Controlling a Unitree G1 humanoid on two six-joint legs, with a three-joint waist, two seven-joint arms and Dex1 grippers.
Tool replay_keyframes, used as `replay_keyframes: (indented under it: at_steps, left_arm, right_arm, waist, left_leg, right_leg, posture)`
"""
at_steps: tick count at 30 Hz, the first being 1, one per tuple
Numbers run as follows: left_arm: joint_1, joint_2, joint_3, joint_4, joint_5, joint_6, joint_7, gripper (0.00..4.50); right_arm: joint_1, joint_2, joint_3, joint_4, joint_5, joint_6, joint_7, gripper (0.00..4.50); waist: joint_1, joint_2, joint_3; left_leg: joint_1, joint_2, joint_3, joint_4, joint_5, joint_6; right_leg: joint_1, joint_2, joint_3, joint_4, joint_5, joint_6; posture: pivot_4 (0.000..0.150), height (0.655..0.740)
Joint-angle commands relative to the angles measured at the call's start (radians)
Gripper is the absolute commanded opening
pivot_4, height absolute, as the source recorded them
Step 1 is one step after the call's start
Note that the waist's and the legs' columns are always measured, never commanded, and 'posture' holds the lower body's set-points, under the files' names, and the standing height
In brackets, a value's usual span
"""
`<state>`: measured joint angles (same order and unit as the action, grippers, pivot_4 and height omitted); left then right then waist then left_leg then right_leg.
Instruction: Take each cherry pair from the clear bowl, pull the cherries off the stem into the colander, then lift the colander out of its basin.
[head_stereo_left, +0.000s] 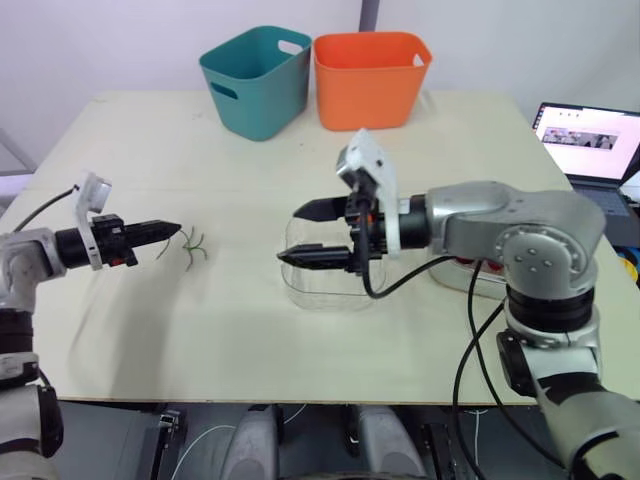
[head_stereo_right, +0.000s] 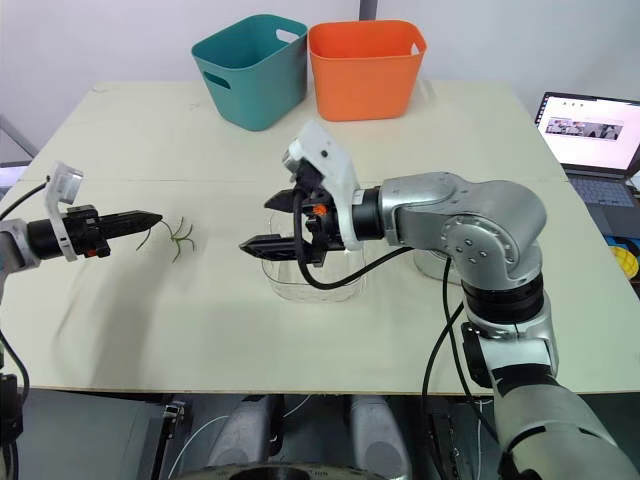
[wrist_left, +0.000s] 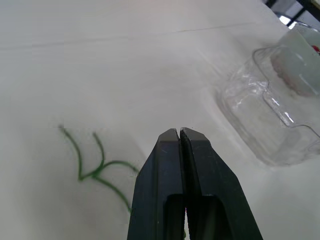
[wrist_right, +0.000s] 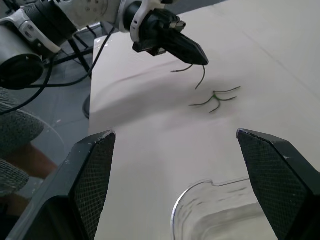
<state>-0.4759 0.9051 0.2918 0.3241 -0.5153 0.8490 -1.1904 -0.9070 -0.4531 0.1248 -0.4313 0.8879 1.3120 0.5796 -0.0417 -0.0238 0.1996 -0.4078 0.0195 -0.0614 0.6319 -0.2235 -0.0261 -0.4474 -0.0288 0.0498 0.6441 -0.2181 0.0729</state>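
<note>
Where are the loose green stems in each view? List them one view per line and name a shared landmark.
Left eye view: green stems lie on the table just past the left gripper.
Right eye view: same spot, left of the clear bowl.
Left wrist view: beside the left gripper's tip.
Right wrist view: beyond the clear bowl's rim, near the left gripper.
Shared landmark: the clear bowl.

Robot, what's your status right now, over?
Left tool shut on stem. Right tool open over clear bowl. Loose stems on table; nothing blocking.
</note>
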Motion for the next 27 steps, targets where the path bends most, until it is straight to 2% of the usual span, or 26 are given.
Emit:
replay_keyframes:
  at_steps: [1, 7, 9, 10, 11, 13, 19, 24, 27]
  left_arm:
    - [0.050, 0.020, 0.062, -0.021, -0.030, 0.020, 0.031, 0.00]
    - [0.142, 0.030, 0.114, 0.035, -0.041, 0.020, 0.062, 0.00]
    - [0.152, 0.031, 0.119, 0.045, -0.041, 0.018, 0.067, 0.49]
    - [0.156, 0.031, 0.120, 0.045, -0.041, 0.016, 0.069, 0.50]
    - [0.156, 0.031, 0.120, 0.045, -0.041, 0.015, 0.069, 0.96]
    - [0.153, 0.036, 0.118, 0.046, -0.045, 0.015, 0.067, 1.34]
    - [0.148, 0.118, 0.072, 0.041, 0.009, -0.081, 0.021, 3.46]
    - [0.132, 0.226, 0.003, -0.046, 0.070, -0.189, -0.047, 3.46]
    - [0.002, 0.227, -0.017, -0.177, 0.009, -0.152, -0.049, 3.46]
  right_arm:
    - [-0.002, 0.002, 0.018, -0.035, -0.005, -0.004, -0.006, 4.18]
    - [0.009, -0.013, 0.047, -0.043, -0.014, -0.010, -0.001, 4.18]
    - [0.010, -0.015, 0.046, -0.042, -0.013, -0.010, 0.000, 4.21]
    - [0.011, -0.018, 0.045, -0.042, -0.012, -0.009, 0.001, 4.21]
    - [0.012, -0.020, 0.043, -0.041, -0.012, -0.009, 0.002, 4.21]
    - [0.011, -0.026, 0.040, -0.039, -0.013, -0.008, 0.004, 4.21]
    - [0.005, -0.059, 0.019, -0.018, -0.021, -0.017, 0.013, 4.21]
    - [0.015, -0.115, -0.038, 0.008, -0.033, -0.053, 0.031, 4.21]
    - [0.067, -0.213, -0.140, 0.021, -0.054, -0.119, 0.070, 4.21]
  waist:
    - [-0.003, 0.000, 0.000]
    - [-0.006, 0.000, 0.000]
    - [-0.005, 0.000, 0.000]
    - [-0.005, 0.000, 0.000]
    - [-0.002, 0.000, 0.000]
    - [-0.003, 0.000, 0.000]
    - [-0.006, 0.000, 0.000]
    - [-0.003, 0.000, 0.000]
    - [0.012, -0.001, 0.000]
  left_leg:
    - [0.000, 0.000, 0.000, 0.000, 0.000, 0.000]
    - [0.002, 0.002, 0.000, -0.001, 0.000, 0.000]
    - [0.002, 0.002, 0.000, -0.001, 0.000, 0.000]
    - [0.002, 0.002, 0.000, -0.001, 0.000, 0.000]
    - [0.002, 0.002, 0.000, -0.001, 0.000, 0.000]
    - [0.001, 0.002, 0.001, -0.001, 0.000, 0.000]
    - [0.001, 0.002, 0.001, -0.001, 0.000, 0.000]
    - [0.001, 0.003, 0.002, -0.002, 0.000, 0.000]
    - [-0.001, 0.002, 0.002, -0.001, 0.000, 0.000]
  right_leg:
    - [0.000, 0.000, 0.000, 0.000, 0.000, 0.000]
    - [0.000, 0.002, 0.000, 0.001, 0.000, 0.000]
    - [0.000, 0.002, 0.000, 0.001, 0.000, -0.001]
    - [0.000, 0.002, 0.000, 0.001, 0.000, -0.001]
    - [0.000, 0.002, 0.000, 0.001, 0.000, -0.001]
    - [0.000, 0.002, 0.000, 0.000, 0.000, -0.001]
    - [-0.001, 0.002, 0.000, 0.000, 0.000, -0.001]
    - [-0.002, 0.001, 0.000, 0.000, -0.001, -0.004]
    - [-0.002, 0.000, -0.001, -0.002, -0.001, -0.004]
  posture:
    - [0.150, 0.7400]
    - [0.150, 0.7400]
    - [0.150, 0.7400]
    - [0.150, 0.7400]
    - [0.150, 0.7400]
    - [0.150, 0.7400]
    - [0.150, 0.7400]
    - [0.150, 0.7400]
    - [0.150, 0.7400]
